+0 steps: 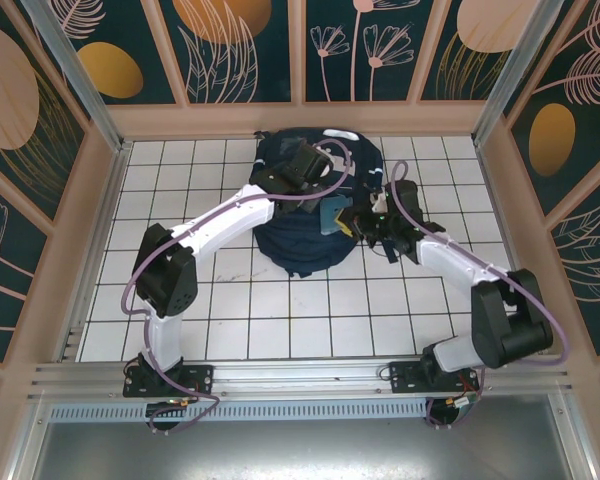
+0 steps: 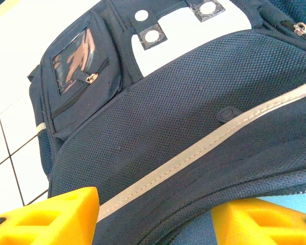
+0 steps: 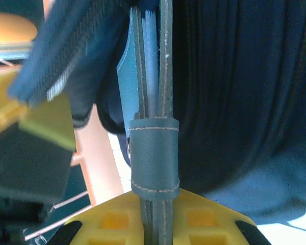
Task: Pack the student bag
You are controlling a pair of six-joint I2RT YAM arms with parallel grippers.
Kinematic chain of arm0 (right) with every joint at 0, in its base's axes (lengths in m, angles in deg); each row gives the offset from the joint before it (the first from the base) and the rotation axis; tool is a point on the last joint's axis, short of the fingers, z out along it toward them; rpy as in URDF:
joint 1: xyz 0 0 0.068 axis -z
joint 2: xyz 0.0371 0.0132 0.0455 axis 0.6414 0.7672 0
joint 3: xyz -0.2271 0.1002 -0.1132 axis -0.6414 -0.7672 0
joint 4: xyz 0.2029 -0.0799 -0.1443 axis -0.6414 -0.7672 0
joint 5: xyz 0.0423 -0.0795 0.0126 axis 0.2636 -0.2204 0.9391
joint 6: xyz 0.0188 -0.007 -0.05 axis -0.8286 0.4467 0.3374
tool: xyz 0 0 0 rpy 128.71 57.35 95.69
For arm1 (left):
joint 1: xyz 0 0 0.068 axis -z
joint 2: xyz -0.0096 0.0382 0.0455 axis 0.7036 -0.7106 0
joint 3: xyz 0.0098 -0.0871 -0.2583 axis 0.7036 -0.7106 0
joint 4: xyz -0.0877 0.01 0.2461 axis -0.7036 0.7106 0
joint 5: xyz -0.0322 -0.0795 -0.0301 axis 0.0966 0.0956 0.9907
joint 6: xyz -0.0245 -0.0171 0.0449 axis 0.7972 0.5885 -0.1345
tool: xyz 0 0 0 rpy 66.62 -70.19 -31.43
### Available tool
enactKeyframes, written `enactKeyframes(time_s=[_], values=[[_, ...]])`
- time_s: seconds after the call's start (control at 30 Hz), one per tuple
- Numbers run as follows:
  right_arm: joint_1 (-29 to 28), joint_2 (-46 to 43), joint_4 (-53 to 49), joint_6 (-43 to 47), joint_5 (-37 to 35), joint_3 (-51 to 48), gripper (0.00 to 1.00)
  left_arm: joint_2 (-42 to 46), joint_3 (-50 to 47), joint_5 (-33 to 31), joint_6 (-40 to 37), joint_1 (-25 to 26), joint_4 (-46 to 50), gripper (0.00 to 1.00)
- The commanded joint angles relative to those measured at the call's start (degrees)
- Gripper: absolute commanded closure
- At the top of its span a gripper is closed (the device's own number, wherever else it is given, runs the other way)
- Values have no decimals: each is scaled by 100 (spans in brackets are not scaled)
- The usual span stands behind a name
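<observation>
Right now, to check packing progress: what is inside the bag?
A blue booklet pokes into the bag at its opening, clamped by the right gripper. Whatever lies deeper is covered by navy fabric.

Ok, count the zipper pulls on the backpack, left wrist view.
2 zipper pulls: one on the clear-window pocket of the navy-blue fabric backpack, one at the upper right edge; more may be hidden.

Navy student bag [image 2: 183, 117] w/ white stripe [image 2: 194, 150]
</observation>
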Motion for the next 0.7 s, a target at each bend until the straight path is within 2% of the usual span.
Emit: enactKeyframes(time_s=[0.0, 0.13, 0.3, 0.37, 0.43, 0.5, 0.67], values=[[-41, 208, 388, -464, -391, 389, 87, 367, -438, -109, -480, -65, -474, 40], [-5, 435, 437, -606, -581, 644, 87, 469, -1071, 249, -1303, -74, -813, 35], [0, 620, 331, -659, -871, 928, 87, 382, -1250, 220, -1714, -74, -1182, 37], [-7, 688, 323, -645, -950, 994, 87, 264, -1179, 6, -1762, -73, -1343, 49], [-17, 734, 285, -634, -1097, 1022, 87, 165, -1036, -140, -1733, -74, -1433, 65], [-41, 748, 339, -650, -1222, 988, 87, 152, -886, -66, -1673, -74, -1385, 75], [-127, 866, 984, -861, -1446, 840, 87, 429, -780, 482, -1502, -75, -1320, 92]])
